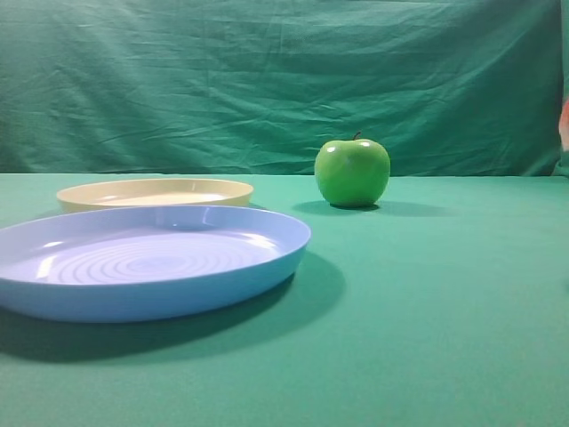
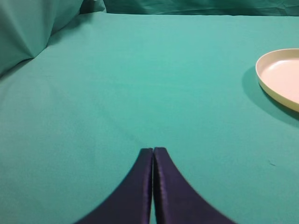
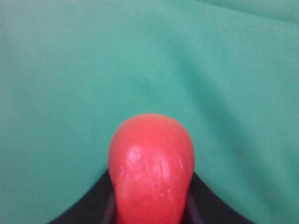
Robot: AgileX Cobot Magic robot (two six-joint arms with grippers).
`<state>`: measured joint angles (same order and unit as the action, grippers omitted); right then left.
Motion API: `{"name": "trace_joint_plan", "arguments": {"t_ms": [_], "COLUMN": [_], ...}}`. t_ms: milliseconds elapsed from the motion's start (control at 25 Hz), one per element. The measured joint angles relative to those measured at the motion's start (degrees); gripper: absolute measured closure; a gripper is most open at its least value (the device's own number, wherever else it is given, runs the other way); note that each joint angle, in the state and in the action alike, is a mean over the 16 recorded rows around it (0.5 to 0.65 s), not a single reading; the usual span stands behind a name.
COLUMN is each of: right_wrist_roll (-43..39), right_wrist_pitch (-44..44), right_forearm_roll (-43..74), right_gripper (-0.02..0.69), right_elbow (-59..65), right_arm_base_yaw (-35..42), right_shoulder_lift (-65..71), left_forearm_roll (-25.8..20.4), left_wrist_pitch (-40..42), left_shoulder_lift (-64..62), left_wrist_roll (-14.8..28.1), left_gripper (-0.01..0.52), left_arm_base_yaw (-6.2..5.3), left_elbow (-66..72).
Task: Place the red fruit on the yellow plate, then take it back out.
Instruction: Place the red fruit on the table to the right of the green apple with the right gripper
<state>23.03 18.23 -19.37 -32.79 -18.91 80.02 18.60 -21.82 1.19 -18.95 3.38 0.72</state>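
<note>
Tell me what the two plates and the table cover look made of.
Blue plate: likely moulded plastic, semi-gloss, with soft highlights and pressed concentric rings.
Yellow plate: probably the same plastic, smooth cream finish, thin even rim.
Table cover: woven cloth, matte, with folds and creases showing in the backdrop.

Red fruit (image 3: pixel 152 168): red, glossy. Yellow plate (image 1: pixel 156 192): pale cream-yellow. Blue plate (image 1: pixel 151 262): light blue, concentric rings. Apple (image 1: pixel 352 172): glossy green. Tablecloth (image 1: pixel 427 302): green.

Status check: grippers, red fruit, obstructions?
Left gripper shut, empty. Right gripper shut on round red fruit. Pale yellow plate empty; glossy green apple beside it.
</note>
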Motion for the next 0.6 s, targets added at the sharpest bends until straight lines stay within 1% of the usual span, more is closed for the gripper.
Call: {"name": "trace_joint_plan", "arguments": {"t_ms": [160, 320, 480, 600], "right_wrist_roll": [0.2, 0.3, 0.3, 0.0], "right_wrist_pitch": [-1.0, -0.4, 2.4, 6.2], "right_forearm_roll": [-0.2, -0.4, -0.3, 0.2], "right_gripper": [0.371, 0.274, 0.171, 0.109], "right_elbow": [0.0, -0.3, -1.9, -4.6], "right_arm_base_yaw": [0.0, 0.0, 0.0, 0.0], "right_shoulder_lift": [3.2, 5.2, 5.9, 6.0], "left_forearm_roll": [0.0, 0.0, 0.0, 0.0], "left_wrist_pitch": [0.0, 0.0, 0.0, 0.0], "left_shoulder_lift": [0.0, 0.0, 0.0, 0.0], "left_wrist_roll": [0.0, 0.0, 0.0, 0.0], "left_gripper": [0.514, 0.514, 0.514, 0.514], "left_arm_base_yaw": [0.0, 0.0, 0.0, 0.0], "left_elbow": [0.0, 0.0, 0.0, 0.0]}}
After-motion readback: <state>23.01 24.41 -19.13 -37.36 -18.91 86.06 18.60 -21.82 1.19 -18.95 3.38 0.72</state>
